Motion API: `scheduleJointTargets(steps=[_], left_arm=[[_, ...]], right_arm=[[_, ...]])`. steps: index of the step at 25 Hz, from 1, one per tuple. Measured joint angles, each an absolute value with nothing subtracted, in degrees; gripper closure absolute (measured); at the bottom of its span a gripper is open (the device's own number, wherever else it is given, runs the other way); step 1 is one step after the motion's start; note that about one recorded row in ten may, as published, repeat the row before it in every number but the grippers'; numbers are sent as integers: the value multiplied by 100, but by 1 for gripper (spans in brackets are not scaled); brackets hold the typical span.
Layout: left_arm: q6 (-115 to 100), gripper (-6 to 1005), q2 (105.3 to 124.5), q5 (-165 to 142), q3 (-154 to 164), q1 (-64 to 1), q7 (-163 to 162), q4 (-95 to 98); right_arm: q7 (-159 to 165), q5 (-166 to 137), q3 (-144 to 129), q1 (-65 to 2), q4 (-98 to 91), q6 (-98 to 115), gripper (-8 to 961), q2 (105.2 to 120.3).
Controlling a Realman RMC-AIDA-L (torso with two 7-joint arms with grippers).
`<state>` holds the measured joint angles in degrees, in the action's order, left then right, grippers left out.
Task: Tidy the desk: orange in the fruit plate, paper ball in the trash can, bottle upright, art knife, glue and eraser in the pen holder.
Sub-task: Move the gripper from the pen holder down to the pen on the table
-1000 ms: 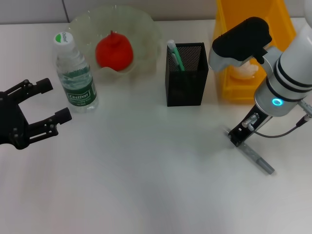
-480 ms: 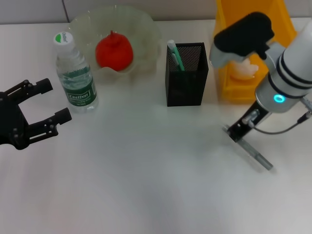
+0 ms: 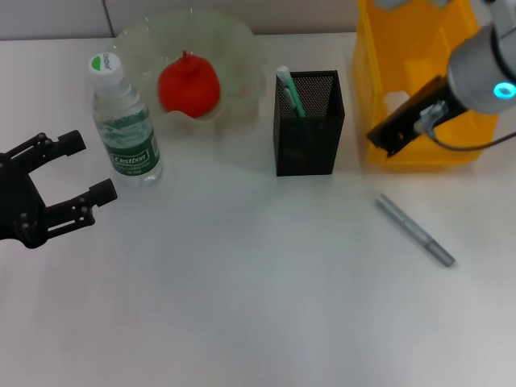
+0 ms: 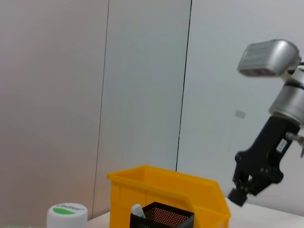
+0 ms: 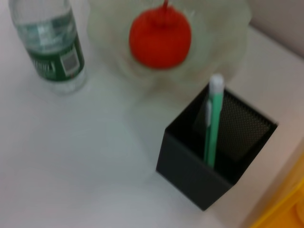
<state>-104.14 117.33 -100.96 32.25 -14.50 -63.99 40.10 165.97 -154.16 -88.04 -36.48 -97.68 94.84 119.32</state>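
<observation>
The orange (image 3: 188, 84) sits inside the fruit plate (image 3: 239, 42), at the far side of the desk (image 3: 242, 282). The bottle (image 3: 125, 121) stands upright just beside the plate, white cap up, nearest the left gripper (image 3: 74, 168). The pen holder (image 3: 309, 122) stands between the fruit plate and the trash can (image 3: 407, 72); a green-and-white pen-like item (image 3: 289, 91) stands in it, leaning against one corner. A pale lump, probably the paper ball (image 3: 397, 101), shows inside the trash can, partly hidden by the right arm. A grey pen-shaped tool (image 3: 415, 230) lies flat on the desk, below and apart from the right gripper (image 3: 389, 139).

Left gripper: raised over the desk, its fingers (image 3: 97, 192) spread apart, nothing between them, the bottle just beyond the fingertips.

Right gripper: raised in front of the trash can's near wall, to the side of the pen holder. Whether it is spread or closed cannot be told from the head or left wrist view. The right wrist view shows the pen holder, orange and bottle below.
</observation>
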Motion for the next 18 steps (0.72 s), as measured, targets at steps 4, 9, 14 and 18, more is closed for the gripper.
scheduleJointTargets(steps=[4, 9, 14, 18], left_arm=[[-10429, 157, 11733, -10078, 3226, -1444, -6398, 4008], [-10429, 157, 11733, -10073, 3226, -1433, -6398, 4007], [-10412, 157, 11733, -10088, 3226, -1450, -6398, 3976], [-10409, 157, 11733, -10107, 3226, -1482, -6397, 3963]], right_arm=[[16579, -15517, -8794, -3800, -9436, 9667, 935, 11927], [16579, -15839, -8827, -3936, -8580, 9661, 889, 11933], [16542, -15856, -8784, -3940, -8130, 9509, 667, 11925], [16542, -15834, -8780, -3976, -7690, 9268, 489, 11925]])
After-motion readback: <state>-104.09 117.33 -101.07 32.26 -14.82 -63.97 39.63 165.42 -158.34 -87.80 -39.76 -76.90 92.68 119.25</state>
